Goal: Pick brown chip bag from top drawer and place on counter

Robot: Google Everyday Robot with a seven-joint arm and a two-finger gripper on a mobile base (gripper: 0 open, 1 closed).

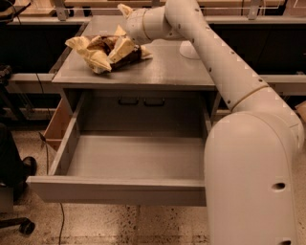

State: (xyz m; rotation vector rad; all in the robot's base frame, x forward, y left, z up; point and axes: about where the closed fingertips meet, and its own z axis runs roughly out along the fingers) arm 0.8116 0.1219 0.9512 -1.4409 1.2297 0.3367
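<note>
The brown chip bag (pixel 108 51) lies crumpled on the left part of the grey counter (pixel 167 72), pale ends up. My gripper (pixel 123 21) is above the counter, just behind and to the right of the bag, fingers spread and nothing between them. One tan fingertip (pixel 125 9) points up and to the left. The top drawer (pixel 114 189) is pulled fully out below the counter and its floor is bare. My arm reaches from the lower right across the counter's right side.
A white bowl (pixel 190 50) stands on the counter behind my arm. A brown cardboard box (pixel 59 125) sits left of the drawer. A chair base (pixel 19 225) and a cable are on the speckled floor at the left. Dark shelving runs behind.
</note>
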